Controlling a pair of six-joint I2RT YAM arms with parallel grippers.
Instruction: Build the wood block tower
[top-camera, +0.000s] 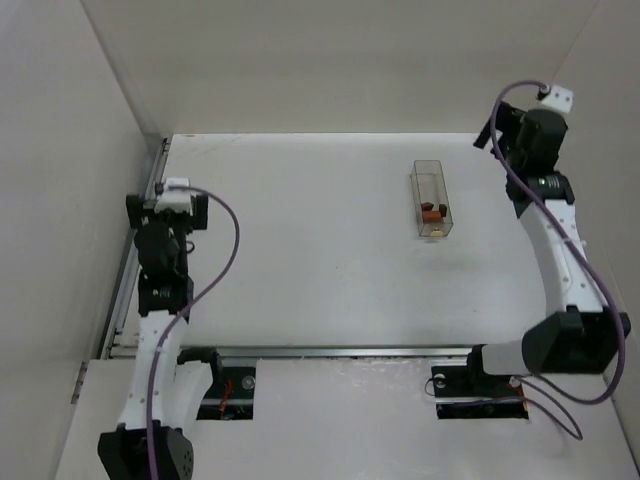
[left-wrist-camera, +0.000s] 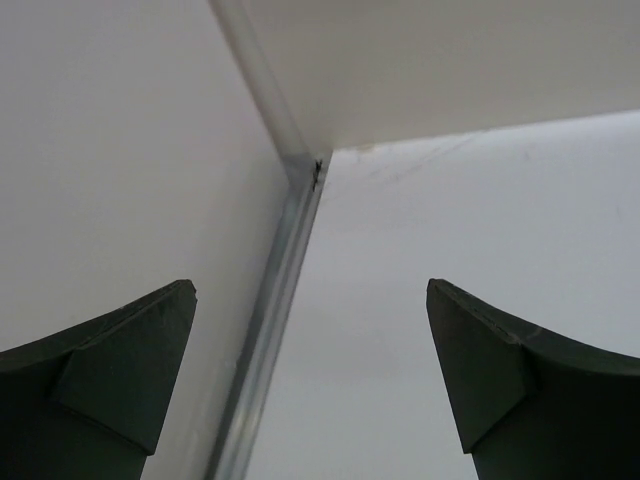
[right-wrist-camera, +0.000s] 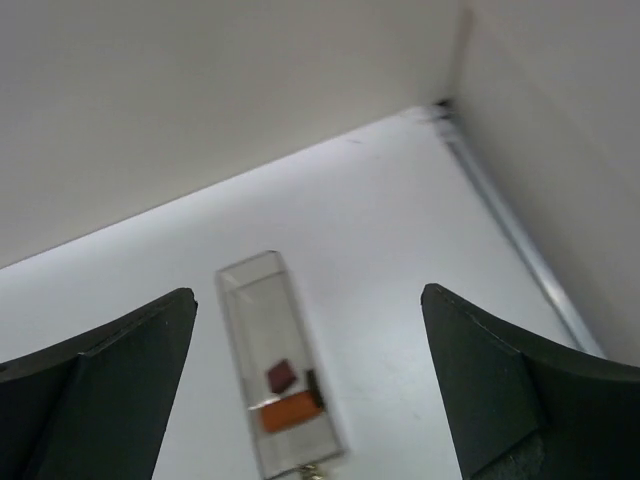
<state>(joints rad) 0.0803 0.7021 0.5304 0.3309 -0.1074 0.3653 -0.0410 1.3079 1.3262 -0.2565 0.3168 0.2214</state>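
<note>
Dark left gripper (left-wrist-camera: 310, 300) and right gripper (right-wrist-camera: 308, 300) are noted with jaws spread wide, nothing held. An orange-brown wooden cylinder (right-wrist-camera: 290, 412) and dark brown wooden cube (right-wrist-camera: 281, 376) are lodged inside a clear plastic rectangular container (right-wrist-camera: 255, 300), right of centre. Entry may be obstructed by its narrow walls, and the container could be tipped.

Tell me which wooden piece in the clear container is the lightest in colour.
The orange-brown piece, lowest in the right wrist view; the dark brown block just above it is much darker. Both lie inside the clear container.
</note>
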